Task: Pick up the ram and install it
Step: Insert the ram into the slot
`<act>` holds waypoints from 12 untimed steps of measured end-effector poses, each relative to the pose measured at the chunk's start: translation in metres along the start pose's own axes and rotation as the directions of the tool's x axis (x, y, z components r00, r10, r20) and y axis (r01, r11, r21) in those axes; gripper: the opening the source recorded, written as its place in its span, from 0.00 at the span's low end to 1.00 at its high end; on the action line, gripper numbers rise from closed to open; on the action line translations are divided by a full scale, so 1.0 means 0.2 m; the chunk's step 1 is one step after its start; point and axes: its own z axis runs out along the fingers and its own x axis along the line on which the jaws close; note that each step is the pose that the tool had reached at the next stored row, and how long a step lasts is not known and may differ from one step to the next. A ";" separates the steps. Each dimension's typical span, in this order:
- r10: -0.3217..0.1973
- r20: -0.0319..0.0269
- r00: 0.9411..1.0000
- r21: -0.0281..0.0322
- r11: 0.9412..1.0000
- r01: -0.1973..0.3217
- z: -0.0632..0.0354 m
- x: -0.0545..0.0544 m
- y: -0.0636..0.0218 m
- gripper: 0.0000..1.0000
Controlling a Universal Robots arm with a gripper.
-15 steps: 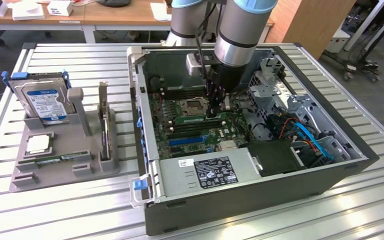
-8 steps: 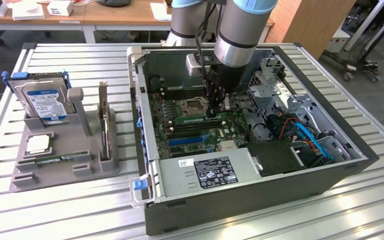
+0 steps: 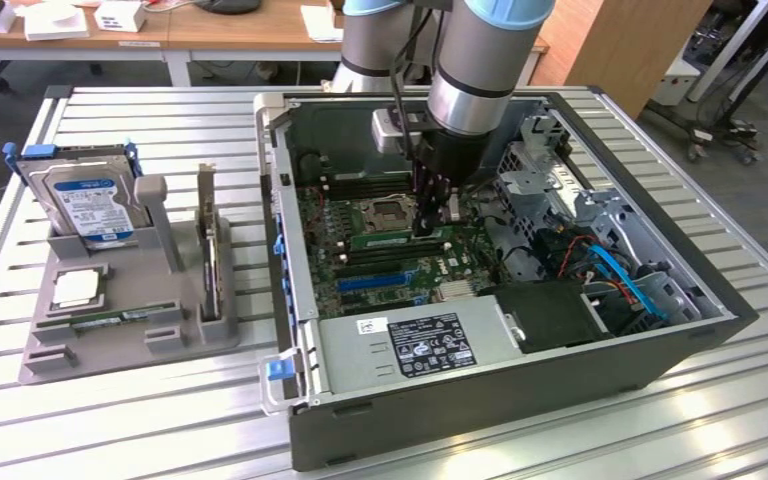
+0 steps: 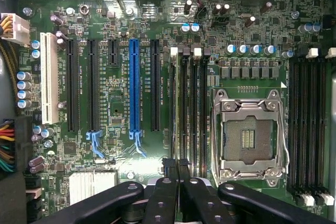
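I find the gripper [image 3: 427,225] lowered into the open computer case [image 3: 491,410], its fingers [image 4: 173,182] closed together over the bank of memory slots [image 4: 189,108] beside the CPU socket [image 3: 391,211]. The ram [image 3: 381,240] stands on edge in that bank, just off the socket, with one end at the fingertips. I cannot tell whether the fingers pinch its top edge or merely bear on it. The vertical approach suits a part that must go straight down between the slot latches. A second green stick [image 3: 120,318] lies in the grey fixture [image 3: 117,350] outside the case, on the exterior view's left, with the hard drive [image 3: 91,205] and an expansion card [image 3: 207,240] upright in the same fixture. Room is tight. Neighbouring slots flank the ram closely, and the socket frame sits just beside the bank. The power supply [image 3: 411,345] and blue cables [image 3: 624,275] lie apart from the working point. Above the board the case is open, so I judge straight up the only clear direction.
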 end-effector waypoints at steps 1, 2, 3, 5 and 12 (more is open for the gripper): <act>0.000 0.000 1.000 0.000 1.000 0.000 0.000 0.00 0.000 0.11; 0.000 0.000 1.000 0.000 1.000 0.000 0.000 0.00 0.000 0.11; 0.000 0.000 1.000 0.000 1.000 0.000 0.002 0.00 0.000 0.11; 0.000 0.000 1.000 0.000 1.000 0.000 0.003 0.00 0.000 0.11; 0.000 0.000 1.000 0.000 1.000 0.000 0.005 0.00 0.000 0.11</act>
